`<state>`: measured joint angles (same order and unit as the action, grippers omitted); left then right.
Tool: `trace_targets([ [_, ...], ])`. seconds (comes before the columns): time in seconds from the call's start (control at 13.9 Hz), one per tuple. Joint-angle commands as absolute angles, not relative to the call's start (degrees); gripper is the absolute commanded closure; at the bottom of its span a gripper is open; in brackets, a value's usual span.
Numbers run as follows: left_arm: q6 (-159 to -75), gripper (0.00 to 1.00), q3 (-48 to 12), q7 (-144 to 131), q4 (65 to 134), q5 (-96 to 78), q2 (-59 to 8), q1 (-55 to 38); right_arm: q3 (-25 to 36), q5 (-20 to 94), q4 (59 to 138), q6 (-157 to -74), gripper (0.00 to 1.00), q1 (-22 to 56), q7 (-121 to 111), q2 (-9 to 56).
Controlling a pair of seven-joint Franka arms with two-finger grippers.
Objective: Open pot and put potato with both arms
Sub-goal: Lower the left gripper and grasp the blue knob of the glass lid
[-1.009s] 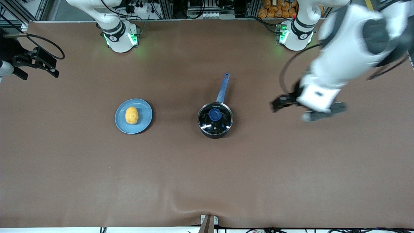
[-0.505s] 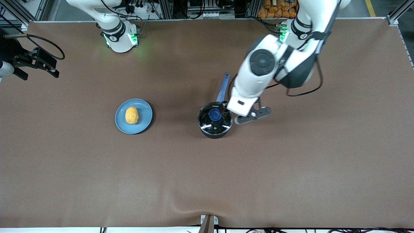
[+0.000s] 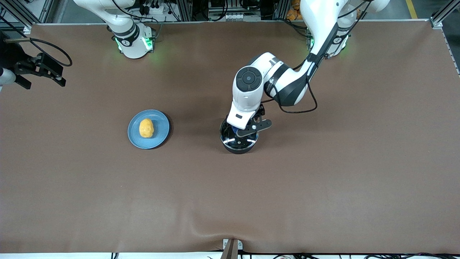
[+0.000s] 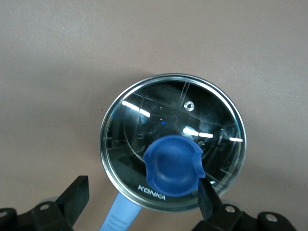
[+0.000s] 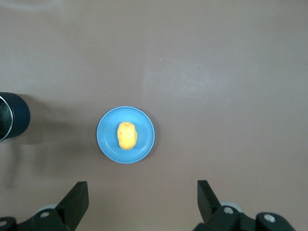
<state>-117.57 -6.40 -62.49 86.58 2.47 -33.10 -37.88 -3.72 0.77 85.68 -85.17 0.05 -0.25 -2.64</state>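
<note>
Looking down from the front camera, I see the left gripper point(image 3: 240, 130) over the pot point(image 3: 239, 138) with its lid on, placed for a grab at the knob I'd judge, while the potato point(image 3: 146, 128) lies on the blue plate point(image 3: 160, 133) toward the right arm's end and the right arm waits at the table's edge. My left wrist view shows released fingers point(image 4: 208, 195) apart, one just beside the blue knob point(image 4: 174, 164) of the glass lid point(image 4: 144, 120), whose rim reads KONKA. My right wrist view shows the right gripper point(image 5: 139, 202) spread wide and empty, high over the plate and potato.
</note>
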Motion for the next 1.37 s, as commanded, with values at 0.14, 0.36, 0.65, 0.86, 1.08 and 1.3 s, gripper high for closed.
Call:
trace_targets([
  [0.14, -119.79, 0.00, -5.98, -63.02, 84.81, 5.45, -34.89, -39.28, -3.69, 1.23, 85.08, -84.73, 0.00, -0.09, -0.79, -2.37],
  [0.36, -121.20, 0.00, -5.98, -63.02, 84.81, 5.45, -35.42, -39.37, -3.69, 1.23, 85.08, -84.73, 0.00, -0.17, -0.79, -2.37],
  [0.65, -122.69, 0.00, -5.98, -63.02, 84.81, 5.54, -36.56, -39.46, -3.69, 1.23, 85.08, -84.73, 0.00, -0.18, -0.88, -2.37],
  [0.86, -122.96, 0.00, -6.06, -63.11, 84.82, 5.45, -37.17, -39.46, -3.69, 1.23, 85.08, -84.73, 0.00, -0.18, -0.88, -2.37],
  [1.08, -123.66, 0.00, -5.98, -63.11, 84.90, 5.54, -37.79, -39.55, -3.69, 1.23, 85.08, -84.73, 0.00, -0.18, -0.88, -2.37],
  [1.3, -123.84, 0.00, -6.06, -63.28, 84.90, 5.54, -37.88, -39.55, -3.69, 1.23, 85.08, -84.81, 0.00, -0.18, -0.88, -2.37],
])
